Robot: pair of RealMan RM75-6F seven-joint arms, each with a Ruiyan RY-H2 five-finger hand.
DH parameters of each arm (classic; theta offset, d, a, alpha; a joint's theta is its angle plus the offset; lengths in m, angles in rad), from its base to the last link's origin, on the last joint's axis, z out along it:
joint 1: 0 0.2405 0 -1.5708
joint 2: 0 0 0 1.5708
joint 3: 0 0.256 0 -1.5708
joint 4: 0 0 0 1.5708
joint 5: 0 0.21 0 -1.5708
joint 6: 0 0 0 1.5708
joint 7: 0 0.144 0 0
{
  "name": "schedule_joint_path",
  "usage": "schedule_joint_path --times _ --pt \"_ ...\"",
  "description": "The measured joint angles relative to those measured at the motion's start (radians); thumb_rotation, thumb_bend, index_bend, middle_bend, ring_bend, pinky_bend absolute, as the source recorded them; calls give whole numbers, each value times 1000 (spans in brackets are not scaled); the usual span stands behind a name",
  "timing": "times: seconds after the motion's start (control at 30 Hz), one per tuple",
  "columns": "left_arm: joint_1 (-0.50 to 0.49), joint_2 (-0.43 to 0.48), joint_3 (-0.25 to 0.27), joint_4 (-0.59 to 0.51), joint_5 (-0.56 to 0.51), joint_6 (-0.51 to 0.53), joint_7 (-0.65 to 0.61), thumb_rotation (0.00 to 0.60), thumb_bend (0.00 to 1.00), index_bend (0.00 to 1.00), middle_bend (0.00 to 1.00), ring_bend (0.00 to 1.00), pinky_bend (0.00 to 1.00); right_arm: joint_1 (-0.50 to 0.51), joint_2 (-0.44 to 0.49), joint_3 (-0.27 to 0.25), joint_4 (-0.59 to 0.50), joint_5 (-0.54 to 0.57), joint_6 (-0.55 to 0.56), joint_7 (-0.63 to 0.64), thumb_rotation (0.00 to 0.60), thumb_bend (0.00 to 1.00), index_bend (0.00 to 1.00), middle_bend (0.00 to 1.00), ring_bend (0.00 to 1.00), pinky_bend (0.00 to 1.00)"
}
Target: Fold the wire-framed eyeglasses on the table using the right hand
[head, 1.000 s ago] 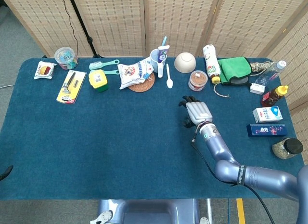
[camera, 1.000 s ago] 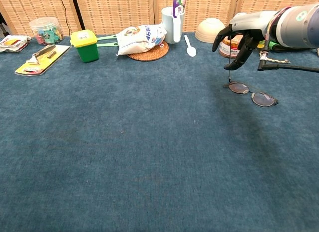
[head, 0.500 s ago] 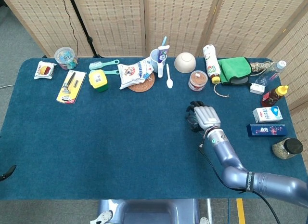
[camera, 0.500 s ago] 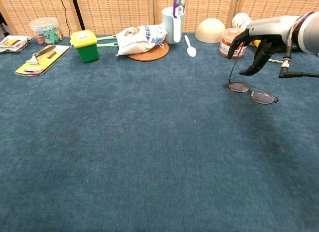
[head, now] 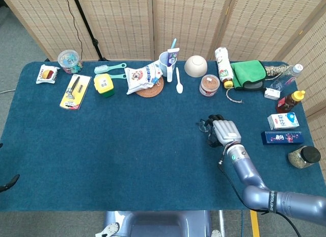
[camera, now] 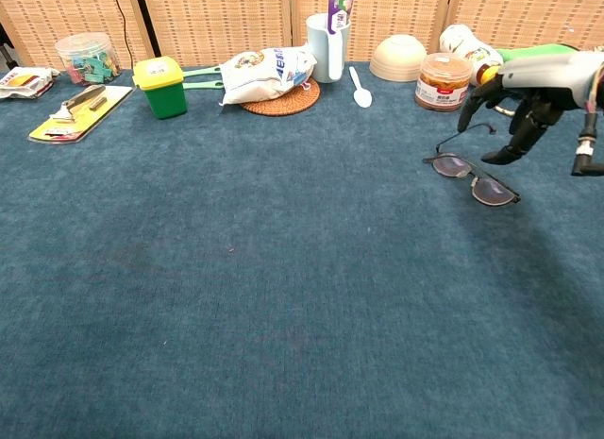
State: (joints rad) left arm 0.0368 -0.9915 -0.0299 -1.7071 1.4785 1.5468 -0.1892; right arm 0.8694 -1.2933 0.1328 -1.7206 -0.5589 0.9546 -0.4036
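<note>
Hovering just above the eyeglasses [camera: 469, 174], the right hand [camera: 528, 94] holds nothing, its fingers loosely apart

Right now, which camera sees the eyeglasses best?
The chest view: both lenses of the eyeglasses and one raised temple arm show plainly on the cloth beside the right hand. In the head view that hand covers about half of them.

A green box [camera: 160, 84] stands near a snack bag [camera: 264, 72] on what looks like a woven coaster [camera: 283, 101].
</note>
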Motion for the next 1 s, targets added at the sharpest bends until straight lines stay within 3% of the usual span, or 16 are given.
schedule_joint_path --times 0.43,1.0 --pt "-3 3 3 -16 14 6 11 485 190 132 38 18 0 -77 20 -40 -36 -52 31 33 600 360 290 146 103 258" --pt "8 16 10 -21 27 27 4 485 190 132 38 18 0 -122 -19 -72 7 -54 7 39 600 360 291 145 103 258"
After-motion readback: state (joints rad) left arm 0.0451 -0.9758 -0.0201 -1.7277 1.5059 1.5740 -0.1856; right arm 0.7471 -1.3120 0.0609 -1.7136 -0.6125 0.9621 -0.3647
